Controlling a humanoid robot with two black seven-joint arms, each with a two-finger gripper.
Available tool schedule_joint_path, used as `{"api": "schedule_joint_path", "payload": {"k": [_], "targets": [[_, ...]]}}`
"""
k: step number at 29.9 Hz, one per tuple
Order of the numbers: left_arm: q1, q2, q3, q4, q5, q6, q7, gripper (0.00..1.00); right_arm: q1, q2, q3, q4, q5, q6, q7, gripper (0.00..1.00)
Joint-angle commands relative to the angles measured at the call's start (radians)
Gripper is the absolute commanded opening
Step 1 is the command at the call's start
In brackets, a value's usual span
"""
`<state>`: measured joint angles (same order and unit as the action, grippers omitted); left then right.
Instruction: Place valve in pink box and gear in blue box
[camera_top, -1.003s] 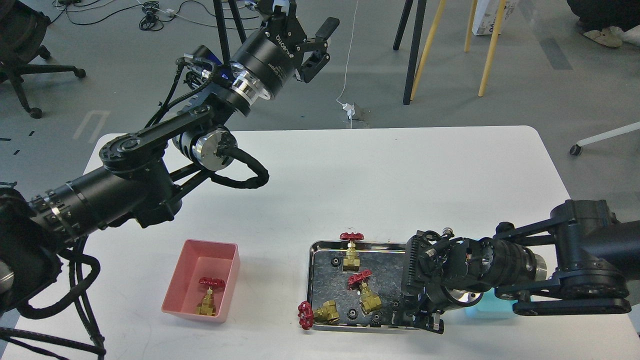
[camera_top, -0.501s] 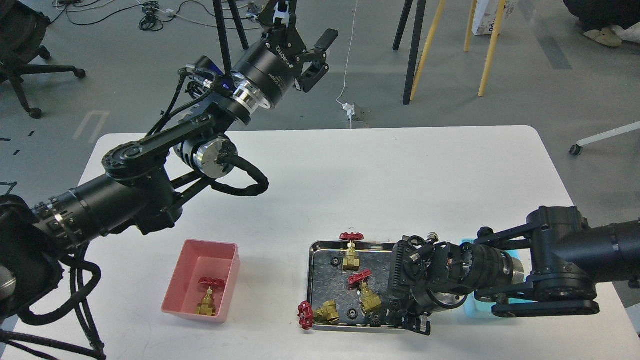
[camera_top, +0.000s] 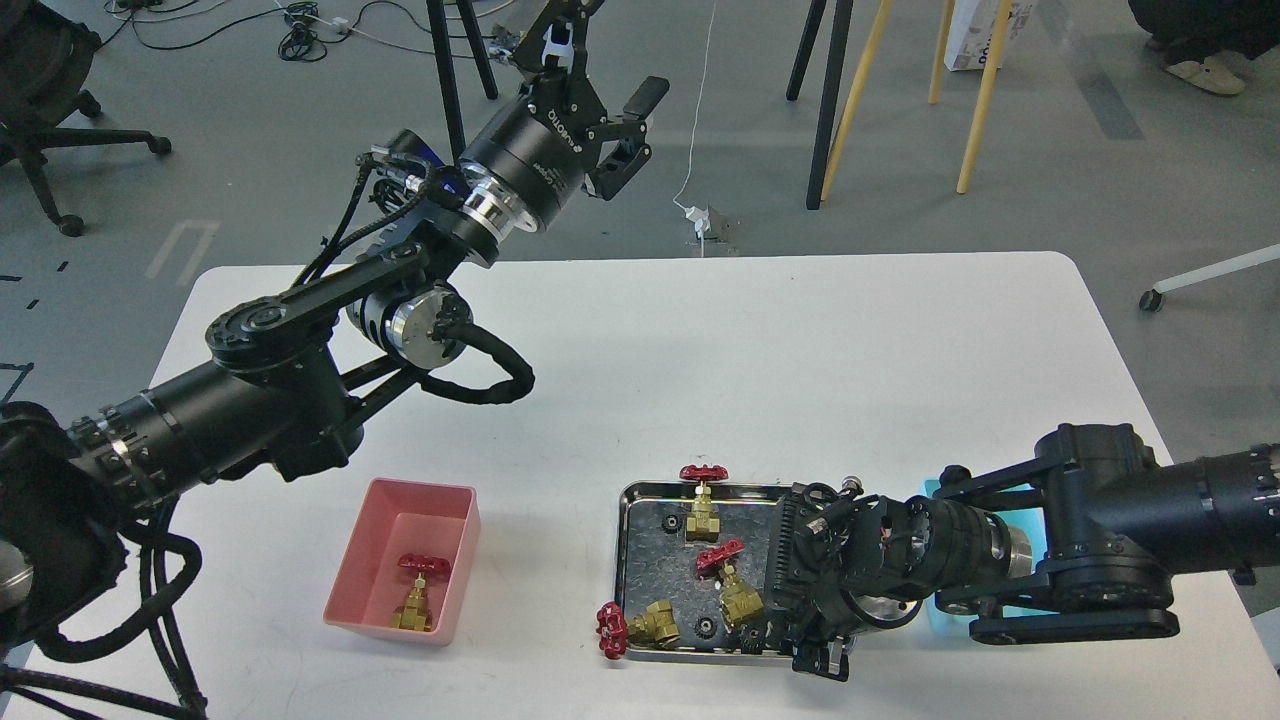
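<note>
Turquoise plastic shows only as slivers at lower right: the blue box (camera_top: 940, 610) is almost wholly covered by the right arm, which enters from the right edge and lies low across the table (camera_top: 760, 370). The right gripper (camera_top: 815, 655) points down at the right end of the steel tray (camera_top: 640, 560), dark and bunched, so I cannot tell whether its fingers are apart or together, and it hides that end of the tray. Three valves sit at the tray: one upright at its top edge (camera_top: 703, 500), one tilted in the middle (camera_top: 732, 580), one on its side with its handwheel over the lower-left rim (camera_top: 635, 627). Tiny black gears (camera_top: 705, 627) are barely legible. A fourth valve (camera_top: 417, 592) stands inside the pink box (camera_top: 365, 560), lower left. The left arm rises to the upper left, its gripper (camera_top: 600, 85) spread wide and empty above the floor.
</note>
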<state>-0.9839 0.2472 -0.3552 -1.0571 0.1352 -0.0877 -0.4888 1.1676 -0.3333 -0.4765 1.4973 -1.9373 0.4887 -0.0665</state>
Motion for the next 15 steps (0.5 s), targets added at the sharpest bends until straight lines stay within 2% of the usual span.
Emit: {"api": "schedule_joint_path", "payload": {"k": [1, 5, 15], "targets": [[0.001, 0.0, -0.001, -0.001, 0.001, 0.0, 0.0, 0.99, 0.0, 0.0, 0.001, 0.0, -0.002, 0.0, -0.001, 0.28], [0.001, -0.002, -0.001, 0.0, 0.001, 0.0, 0.0, 0.99, 0.001, -0.001, 0.002, 0.001, -0.003, 0.0, -0.001, 0.18], [0.001, -0.002, 0.001, 0.0, 0.001, 0.0, 0.0, 0.99, 0.006, -0.004, 0.016, 0.003, -0.006, 0.0, -0.001, 0.13]]}}
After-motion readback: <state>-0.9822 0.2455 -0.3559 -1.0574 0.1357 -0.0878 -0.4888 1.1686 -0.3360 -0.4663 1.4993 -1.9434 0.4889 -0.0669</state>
